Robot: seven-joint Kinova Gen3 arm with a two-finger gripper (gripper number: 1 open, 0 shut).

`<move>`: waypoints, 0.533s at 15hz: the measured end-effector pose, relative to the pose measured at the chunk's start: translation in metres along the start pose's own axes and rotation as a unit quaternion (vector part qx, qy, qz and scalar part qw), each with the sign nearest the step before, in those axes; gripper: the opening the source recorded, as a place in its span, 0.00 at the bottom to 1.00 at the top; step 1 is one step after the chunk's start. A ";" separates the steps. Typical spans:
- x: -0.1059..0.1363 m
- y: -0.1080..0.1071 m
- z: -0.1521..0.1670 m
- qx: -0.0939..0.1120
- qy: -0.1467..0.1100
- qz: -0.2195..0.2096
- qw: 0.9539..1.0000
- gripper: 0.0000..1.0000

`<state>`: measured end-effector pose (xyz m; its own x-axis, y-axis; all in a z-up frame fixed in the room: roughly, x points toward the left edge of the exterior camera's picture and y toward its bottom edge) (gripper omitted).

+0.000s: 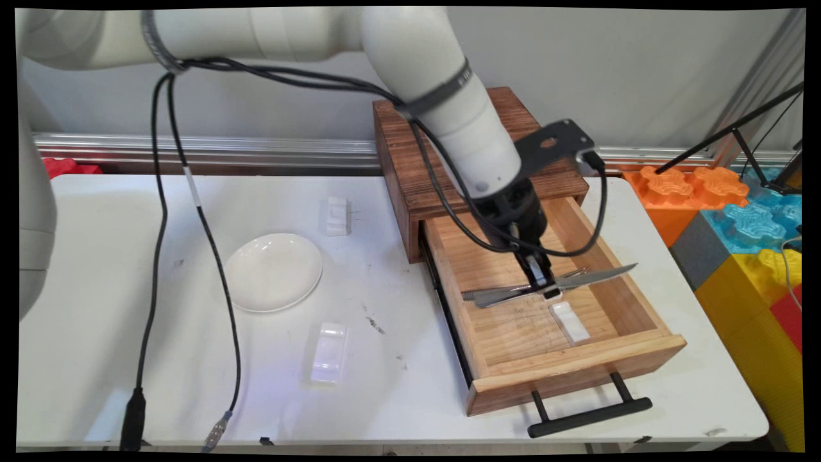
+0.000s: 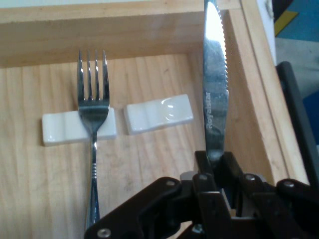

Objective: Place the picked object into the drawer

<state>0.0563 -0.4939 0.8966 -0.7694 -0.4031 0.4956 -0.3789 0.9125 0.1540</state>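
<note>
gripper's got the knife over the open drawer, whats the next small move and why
Probably lower the knife onto the free white rest: the gripper holds it above the drawer, the fork already lies on the other rest.

Silver knife (image 2: 215, 94) and fork (image 2: 93, 114), white rests (image 2: 158, 113), light wooden drawer (image 1: 580, 369).
</note>
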 end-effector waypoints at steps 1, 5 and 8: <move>0.001 -0.002 0.012 0.002 0.001 -0.002 1.000 0.00; -0.001 -0.007 0.046 0.006 0.002 -0.011 1.000 0.00; -0.004 -0.008 0.062 0.006 0.000 -0.014 1.000 0.00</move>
<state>0.0308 -0.5039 0.8400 -0.7583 -0.4285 0.4913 -0.4066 0.9000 0.1574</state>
